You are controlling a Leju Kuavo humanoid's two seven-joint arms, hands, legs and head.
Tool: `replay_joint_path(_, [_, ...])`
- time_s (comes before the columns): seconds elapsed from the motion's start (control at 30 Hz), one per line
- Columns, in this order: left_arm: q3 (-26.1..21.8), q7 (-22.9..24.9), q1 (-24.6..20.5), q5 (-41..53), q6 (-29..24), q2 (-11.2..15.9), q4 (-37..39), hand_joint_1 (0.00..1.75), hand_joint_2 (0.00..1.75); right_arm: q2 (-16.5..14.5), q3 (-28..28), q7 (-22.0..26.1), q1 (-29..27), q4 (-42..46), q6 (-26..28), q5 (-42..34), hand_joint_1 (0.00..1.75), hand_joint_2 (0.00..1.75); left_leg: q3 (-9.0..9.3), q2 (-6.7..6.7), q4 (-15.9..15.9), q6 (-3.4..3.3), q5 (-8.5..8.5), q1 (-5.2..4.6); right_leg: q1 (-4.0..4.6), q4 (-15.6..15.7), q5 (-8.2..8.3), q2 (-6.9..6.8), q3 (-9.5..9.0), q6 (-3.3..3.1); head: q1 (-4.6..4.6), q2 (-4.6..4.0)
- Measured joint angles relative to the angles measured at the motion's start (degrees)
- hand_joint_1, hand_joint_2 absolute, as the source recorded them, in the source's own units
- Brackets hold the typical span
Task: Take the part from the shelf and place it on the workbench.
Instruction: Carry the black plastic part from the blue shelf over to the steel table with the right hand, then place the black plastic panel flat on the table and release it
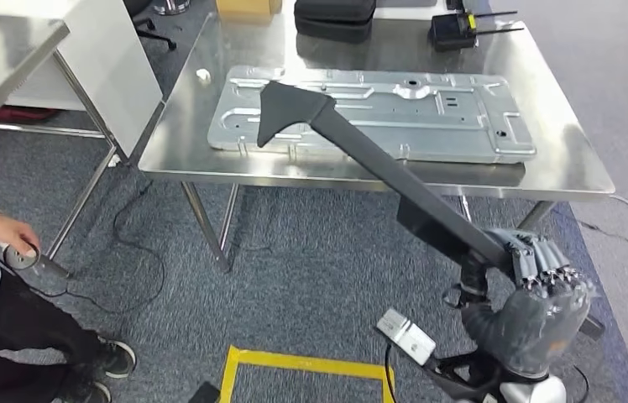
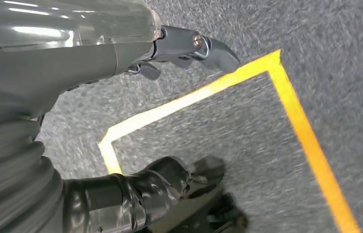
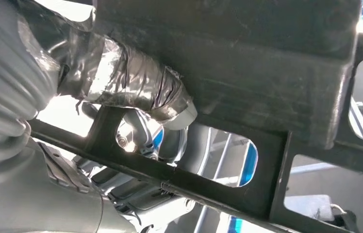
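part (image 1: 361, 151) over workbench (image 1: 562, 159) | metal plate (image 1: 462, 113) on workbench

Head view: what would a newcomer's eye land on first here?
The long black part, gripped by the right hand low on the right, slants up so its wide end lies over the stamped metal panel on the steel workbench. At far left, a person's hand holds a small round object.

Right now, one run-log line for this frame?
right hand: holds black part over workbench | left hand: hangs above floor | placement: not yet done
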State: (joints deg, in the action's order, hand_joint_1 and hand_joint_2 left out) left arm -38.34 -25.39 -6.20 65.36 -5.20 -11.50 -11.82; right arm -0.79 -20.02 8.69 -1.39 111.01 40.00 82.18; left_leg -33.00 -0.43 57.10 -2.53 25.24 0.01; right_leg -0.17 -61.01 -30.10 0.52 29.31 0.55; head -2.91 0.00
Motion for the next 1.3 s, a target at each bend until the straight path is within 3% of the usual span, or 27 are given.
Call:
replay_joint_path(0.07, [0.26,-0.01,-0.24,0.03,0.01,-0.08,0.00,0.00,1.75,-0.08,0.41,0.45,0.12,0.42,-0.01,0.04,1.75,1.75,1.58,-0.02,-0.63,-0.31,0.51,0.17,-0.21,-5.72,-1.36,-0.10,3.43,0.49,-0.15,0.00])
replay_joint_path(0.13, [0.51,0.03,-0.34,0.07,0.03,-0.15,0.00,0.00,1.75,-0.19,0.82,1.08,0.17,0.68,-0.02,0.05,1.75,1.75,2.57,-0.05,-0.72,-0.41,1.45,0.19,-0.47,-11.56,-4.06,-0.17,8.37,0.97,-0.18,0.00])
replay_joint_path(0.17, [0.56,0.05,-0.29,0.09,0.04,-0.18,0.00,0.00,1.75,-0.25,0.98,1.33,0.17,0.74,-0.02,0.02,1.75,1.75,3.19,-0.08,-0.72,-0.37,2.03,0.20,-0.57,-12.45,-4.93,-0.20,9.96,1.12,-0.17,0.00])
replay_joint_path(0.2, [0.58,0.08,-0.25,0.11,0.06,-0.21,0.00,0.00,1.75,-0.31,1.17,1.59,0.20,0.77,-0.02,-0.06,1.75,1.75,3.96,-0.13,-0.71,-0.29,2.65,0.21,-0.64,-11.76,-4.79,-0.22,10.78,1.19,-0.18,0.00])
replay_joint_path(0.23, [0.61,0.11,-0.23,0.13,0.08,-0.26,0.00,0.00,1.75,-0.37,1.35,1.76,0.25,0.79,-0.02,-0.14,1.75,1.75,4.87,-0.18,-0.71,-0.15,3.36,0.22,-0.68,-9.39,-3.18,-0.24,10.75,1.19,-0.18,0.00])
replay_joint_path(0.27, [0.63,0.15,-0.22,0.15,0.10,-0.31,0.00,0.00,1.75,-0.43,1.53,1.92,0.33,0.80,-0.02,-0.24,1.75,1.75,5.65,-0.21,-0.75,0.03,4.12,0.23,-0.68,-5.91,-0.12,-0.26,10.23,1.04,-0.20,0.00])
replay_joint_path(0.33, [0.68,0.22,-0.33,0.17,0.13,-0.40,0.03,0.00,1.75,-0.50,1.85,2.17,0.49,0.78,-0.03,-0.43,1.75,1.75,7.05,-0.29,-0.57,0.61,5.58,0.14,-0.39,-0.32,5.59,-0.27,9.26,0.43,-0.10,0.00])
replay_joint_path(0.37, [0.70,0.29,-0.44,0.19,0.14,-0.41,0.05,0.00,1.75,-0.55,1.94,2.30,0.60,0.77,-0.03,-0.54,1.75,1.75,7.37,-0.31,-0.63,0.95,6.12,0.11,-0.20,0.93,7.15,-0.26,9.00,-0.01,0.00,0.00])
replay_joint_path(0.47, [0.74,0.47,-0.84,0.23,0.15,-0.42,0.07,0.00,1.75,-1.00,2.05,2.70,1.17,0.80,-0.03,-1.00,1.75,1.75,7.62,-0.29,0.56,2.05,5.84,0.11,-0.06,1.72,6.84,-0.14,7.83,-1.40,0.15,0.00])
replay_joint_path(0.53, [0.76,0.50,-1.07,0.25,0.15,-0.42,0.07,0.00,1.75,-1.37,2.07,2.95,1.67,0.77,-0.02,-1.25,1.75,1.75,5.64,-0.16,4.81,2.65,5.48,0.21,-0.24,2.56,6.23,-0.17,6.31,-2.23,0.27,0.00])
replay_joint_path(0.57, [0.78,0.52,-1.16,0.25,0.16,-0.42,0.07,0.00,1.75,-1.53,2.07,3.04,1.94,0.71,-0.03,-1.31,1.75,1.75,3.56,-0.08,8.08,2.92,6.22,0.30,-0.31,2.86,5.84,-0.22,5.62,-2.53,0.35,0.00])
replay_joint_path(0.63, [0.79,0.55,-1.18,0.29,0.17,-0.42,0.07,0.00,1.75,-1.76,2.07,3.10,2.36,0.50,-0.03,-1.33,1.75,1.75,-1.19,-0.02,13.99,3.38,9.33,0.41,-0.30,2.97,4.92,-0.21,4.61,-2.83,0.45,0.00])
replay_joint_path(0.67, [0.79,0.58,-1.13,0.35,0.17,-0.42,0.07,0.00,1.75,-1.81,2.07,3.11,2.47,0.34,-0.03,-1.37,1.75,1.75,-3.08,-0.01,15.48,3.48,10.71,0.46,-0.28,2.95,4.40,-0.15,4.07,-2.82,0.45,0.00])
replay_joint_path(0.7, [0.79,0.62,-1.05,0.44,0.17,-0.42,0.07,0.00,1.75,-1.85,2.07,3.11,2.54,0.16,-0.02,-1.45,1.75,1.75,-4.17,0.00,15.36,3.46,10.95,0.49,-0.25,2.91,3.87,-0.10,3.44,-2.78,0.44,0.00])
replay_joint_path(0.73, [0.79,0.66,-1.01,0.53,0.17,-0.42,0.07,0.00,1.75,-1.89,2.07,3.11,2.67,-0.04,-0.03,-1.58,1.75,1.75,-4.50,0.01,13.61,3.29,9.72,0.50,-0.22,2.87,3.30,-0.06,2.72,-2.70,0.45,0.00])
replay_joint_path(0.83, [0.80,0.74,-1.00,0.64,0.17,-0.34,0.07,0.00,1.75,-2.02,2.07,3.11,3.37,-0.63,-0.04,-1.96,1.75,1.75,-3.16,0.12,3.81,2.13,1.12,0.19,-0.08,2.74,1.56,-0.05,0.86,-2.16,0.39,0.00])
replay_joint_path(0.87, [0.80,0.79,-1.03,0.65,0.17,-0.31,0.07,0.00,1.75,-2.06,2.08,3.11,3.57,-0.79,-0.03,-1.99,1.75,1.75,-2.80,0.16,1.81,1.79,-0.58,-0.02,-0.07,2.81,1.12,-0.04,0.60,-1.82,0.39,0.00])
replay_joint_path(0.9, [0.81,0.84,-1.05,0.66,0.18,-0.28,0.07,0.00,1.75,-2.10,2.08,3.10,3.69,-0.95,-0.03,-2.01,1.75,1.75,-2.71,0.18,0.84,1.46,-1.18,-0.20,-0.05,2.73,0.96,-0.02,0.46,-1.43,0.39,0.00])
replay_joint_path(0.97, [0.81,0.93,-1.09,0.72,0.21,-0.30,0.07,0.00,1.75,-2.15,2.09,3.03,4.04,-1.22,-0.04,-2.01,1.75,1.75,-1.98,0.11,0.24,0.81,-1.10,-0.21,-0.06,2.66,0.77,-0.08,0.10,-0.69,0.43,0.00])
replay_joint_path(1.03, [0.84,0.96,-1.16,0.82,0.23,-0.34,0.07,0.00,1.75,-2.16,2.09,2.86,4.63,-1.53,-0.04,-2.03,1.75,1.75,-0.85,0.06,-0.37,0.16,-1.04,0.03,-0.17,0.35,0.15,-0.17,0.88,-0.12,0.38,0.00])
replay_joint_path(1.13, [0.89,1.03,-1.45,0.97,0.34,-0.37,0.07,0.00,1.75,-2.15,2.09,2.39,5.60,-2.44,-0.04,-2.16,1.75,1.75,0.36,0.07,-0.61,-0.37,-0.24,0.15,-0.50,-9.64,-3.37,-0.20,6.97,0.62,0.33,0.00])
replay_joint_path(1.2, [0.92,1.13,-1.44,1.00,0.43,-0.38,0.07,0.00,1.75,-2.14,2.09,2.03,5.88,-3.27,-0.04,-2.27,1.75,1.75,1.28,0.01,-0.55,-0.34,0.63,0.16,-0.67,-13.08,-4.68,-0.23,10.36,0.97,0.34,0.00])
replay_joint_path(1.23, [0.95,1.18,-1.42,1.01,0.47,-0.38,0.07,0.00,1.75,-2.14,2.09,1.84,6.02,-3.64,-0.04,-2.35,1.75,1.75,1.92,-0.05,-0.51,-0.30,1.15,0.17,-0.72,-11.99,-3.61,-0.24,10.78,1.05,0.33,0.00])
replay_joint_path(1.3, [1.06,1.23,-1.37,1.05,0.56,-0.40,0.07,0.00,1.75,-2.14,2.09,1.65,6.33,-4.22,-0.04,-2.56,1.75,1.75,3.29,-0.15,-0.47,-0.04,2.28,0.18,-0.75,-5.22,1.98,-0.28,9.46,0.82,0.31,0.00])
